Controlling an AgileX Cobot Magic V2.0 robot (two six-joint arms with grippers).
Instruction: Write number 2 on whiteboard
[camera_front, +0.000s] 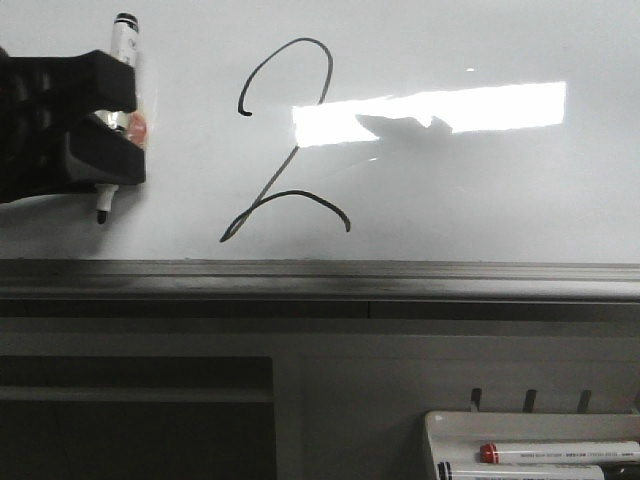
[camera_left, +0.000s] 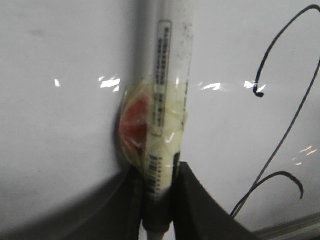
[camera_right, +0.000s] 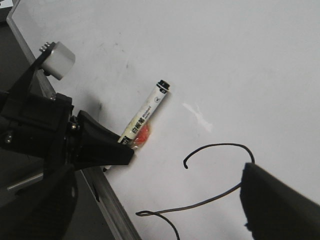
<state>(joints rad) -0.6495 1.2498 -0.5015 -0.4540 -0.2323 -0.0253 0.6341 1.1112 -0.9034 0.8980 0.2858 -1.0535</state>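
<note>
The number 2 is drawn in thin black line on the whiteboard, with a looped base stroke. My left gripper is shut on a white marker, left of the 2, with the marker's tip pointing down near the board's lower edge. In the left wrist view the marker, with clear tape and a red patch on it, is clamped in the left gripper, and the 2 is off to the side. My right gripper is open and empty over the 2; the marker also shows there.
A grey metal edge rail runs along the board's lower edge. A white marker tray at the front right holds a red-capped marker and another marker. A bright rectangular light reflection lies on the board.
</note>
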